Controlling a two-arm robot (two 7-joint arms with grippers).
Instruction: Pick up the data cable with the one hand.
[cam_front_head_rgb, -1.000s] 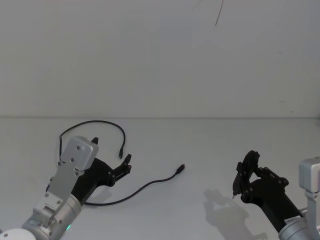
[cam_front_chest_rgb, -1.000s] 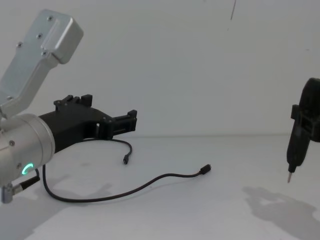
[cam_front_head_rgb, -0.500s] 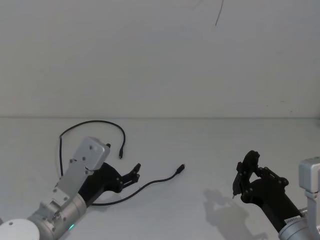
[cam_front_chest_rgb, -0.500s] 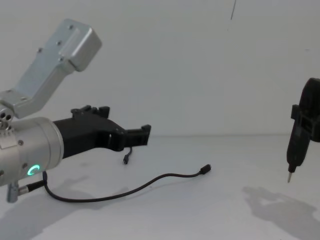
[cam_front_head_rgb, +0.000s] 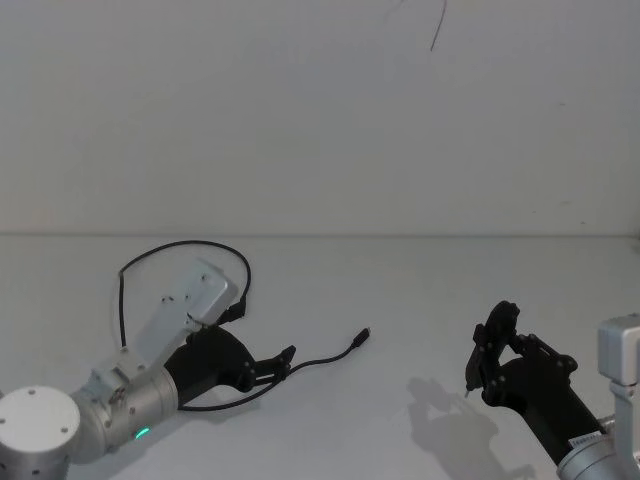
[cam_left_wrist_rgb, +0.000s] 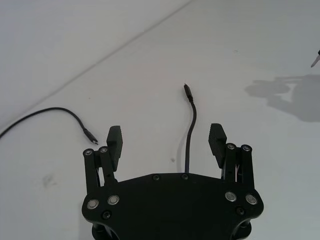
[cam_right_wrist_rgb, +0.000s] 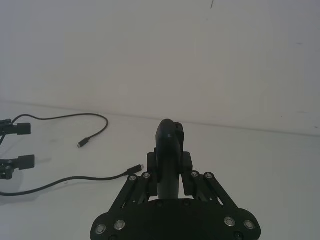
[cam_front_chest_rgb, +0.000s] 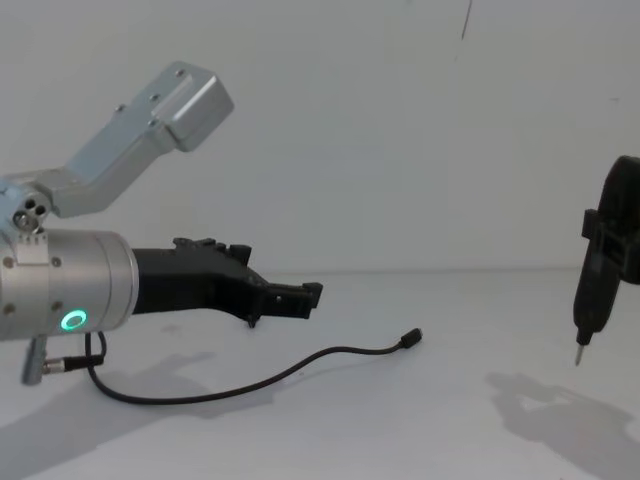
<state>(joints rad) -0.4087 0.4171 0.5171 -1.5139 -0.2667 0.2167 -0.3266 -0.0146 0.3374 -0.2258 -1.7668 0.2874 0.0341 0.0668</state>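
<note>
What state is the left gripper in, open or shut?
Open: in the left wrist view the left gripper holds its fingers far apart, and the data cable lies between them, unclamped.

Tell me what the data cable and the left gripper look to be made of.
Data cable: likely a rubber or plastic sheath, matte black; it lies in loose curves on the table. Left gripper, open over the cable: probably hard black plastic or coated metal, flat angular plates with bright screws. Its silver wrist housing looks like satin metal.
</note>
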